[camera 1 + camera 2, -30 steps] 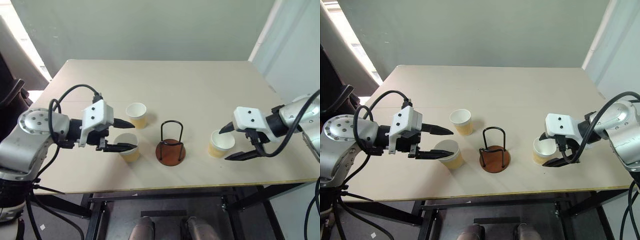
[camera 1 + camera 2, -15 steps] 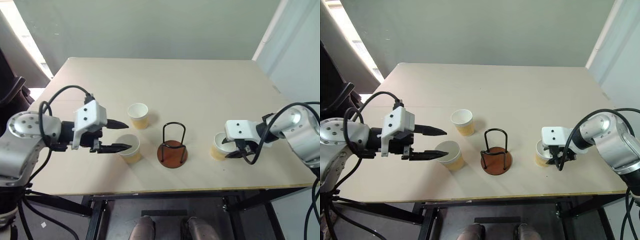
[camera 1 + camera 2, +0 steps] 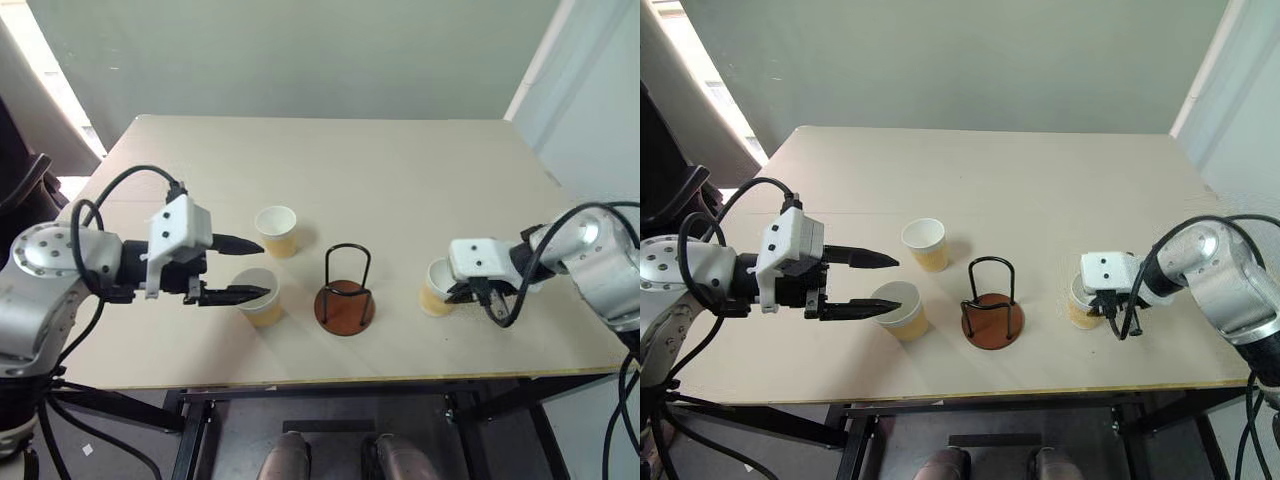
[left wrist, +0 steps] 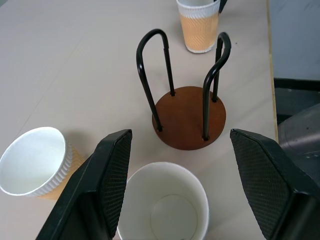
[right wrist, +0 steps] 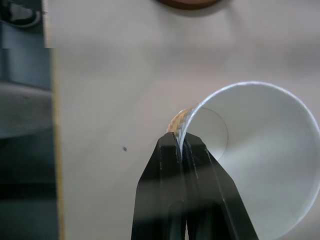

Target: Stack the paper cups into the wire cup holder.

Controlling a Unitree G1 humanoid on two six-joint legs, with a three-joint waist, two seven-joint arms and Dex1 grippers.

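Three paper cups stand upright on the table. One cup [image 3: 275,230] is left of the wire cup holder [image 3: 345,290], toward the back. A second cup [image 3: 258,295] stands closer to the front, and my left gripper [image 3: 264,270] is open above and to the left of it. The third cup [image 3: 437,288] is right of the holder. My right gripper [image 5: 180,139] is shut on the wall of that cup [image 5: 260,150] at the rim, one finger inside and one outside. The holder [image 4: 189,117] has nothing in it.
The light wooden table [image 3: 400,180] reaches back to a pale wall. Its front edge [image 3: 350,378] runs close below the cups and holder. Its right edge [image 3: 580,250] lies just beyond my right arm.
My right gripper came down onto the right cup and shut on its rim wall. The left gripper stayed open near its cup. The camera view shifted a little.
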